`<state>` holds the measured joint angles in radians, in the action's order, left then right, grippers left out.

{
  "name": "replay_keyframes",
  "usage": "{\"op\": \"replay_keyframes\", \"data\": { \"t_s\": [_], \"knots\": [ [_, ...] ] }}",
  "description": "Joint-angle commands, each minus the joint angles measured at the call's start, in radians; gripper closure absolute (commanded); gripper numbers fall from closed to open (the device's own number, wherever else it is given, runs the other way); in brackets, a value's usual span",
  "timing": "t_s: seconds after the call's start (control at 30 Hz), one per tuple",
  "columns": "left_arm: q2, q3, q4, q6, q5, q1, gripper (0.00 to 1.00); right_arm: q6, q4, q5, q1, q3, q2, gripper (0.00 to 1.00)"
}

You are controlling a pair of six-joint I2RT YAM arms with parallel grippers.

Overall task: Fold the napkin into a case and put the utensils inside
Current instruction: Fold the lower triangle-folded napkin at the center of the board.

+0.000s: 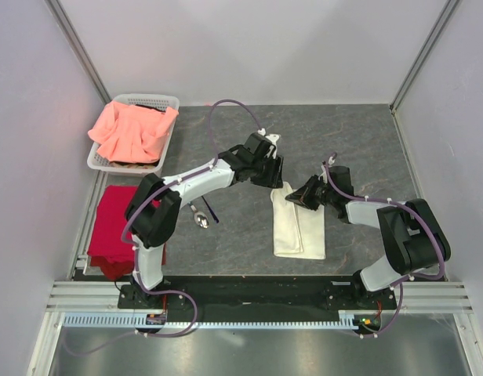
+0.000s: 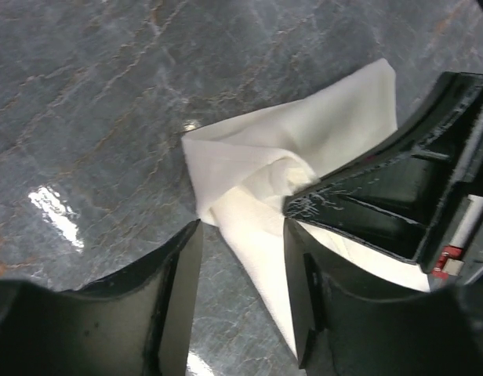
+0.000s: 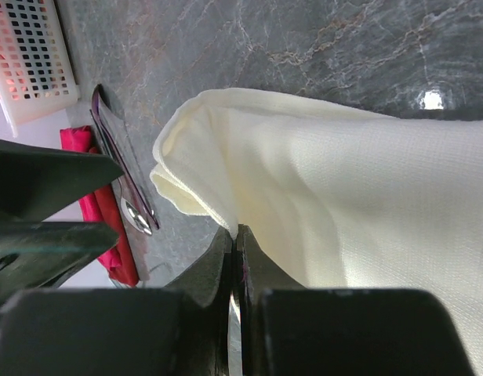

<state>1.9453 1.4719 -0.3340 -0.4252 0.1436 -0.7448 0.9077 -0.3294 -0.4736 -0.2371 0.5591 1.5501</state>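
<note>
napkin (image 1: 298,227) far end: under right claw (image 1: 290,197) | utensils (image 1: 204,217): tiny, unclear

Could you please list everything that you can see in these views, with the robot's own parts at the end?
napkin: one, cream-white, folded into a narrow strip in the middle of the table
utensils: two, dark purple handles, one with a silver spoon bowl, lying left of the napkin
basket: one, white, far left corner
salmon-pink cloth: one, heaped in the basket
red cloth: one, at the left edge, nearer than the basket
table: one, grey marbled
left gripper: one, black, open over the napkin's far end
right gripper: one, black, shut on the napkin's far end
</note>
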Motion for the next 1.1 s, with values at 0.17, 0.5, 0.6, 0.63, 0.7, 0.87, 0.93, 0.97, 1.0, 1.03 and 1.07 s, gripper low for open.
{"op": "replay_keyframes", "data": {
  "t_s": [0.17,0.5,0.6,0.63,0.7,0.87,0.93,0.97,1.0,1.03,1.07],
  "knots": [
    [0.081,0.122,0.007,-0.009,0.044,-0.007,0.34,-0.024,-0.033,-0.026,0.010,-0.011,-0.018,0.93],
    [0.149,0.186,-0.008,-0.023,0.080,-0.008,0.40,-0.016,-0.046,-0.031,0.010,-0.013,-0.019,0.93],
    [0.168,0.205,-0.008,-0.030,0.103,-0.013,0.43,-0.012,-0.056,-0.036,0.010,-0.018,-0.016,0.93],
    [0.173,0.211,-0.011,-0.033,0.109,-0.014,0.47,-0.010,-0.057,-0.037,0.009,-0.018,-0.016,0.92],
    [0.182,0.212,-0.010,-0.044,0.117,-0.014,0.52,-0.015,-0.054,-0.039,0.010,-0.018,-0.016,0.91],
    [0.193,0.214,-0.020,-0.055,0.128,-0.014,0.72,-0.026,-0.036,-0.039,0.010,-0.015,-0.025,0.84],
    [0.192,0.217,-0.022,-0.055,0.128,-0.014,0.79,-0.035,-0.022,-0.040,0.010,-0.010,-0.022,0.80],
    [0.192,0.217,-0.023,-0.058,0.129,-0.014,0.80,-0.041,-0.011,-0.040,0.009,-0.004,-0.024,0.73],
    [0.190,0.219,-0.022,-0.057,0.129,-0.014,0.81,-0.052,-0.002,-0.040,0.012,-0.001,-0.027,0.70],
    [0.190,0.220,-0.023,-0.057,0.128,-0.014,0.85,-0.056,0.012,-0.042,0.016,0.001,-0.036,0.68],
    [0.190,0.220,-0.025,-0.053,0.126,-0.014,0.87,-0.062,0.024,-0.045,0.028,0.004,-0.044,0.62]
  ]
}}
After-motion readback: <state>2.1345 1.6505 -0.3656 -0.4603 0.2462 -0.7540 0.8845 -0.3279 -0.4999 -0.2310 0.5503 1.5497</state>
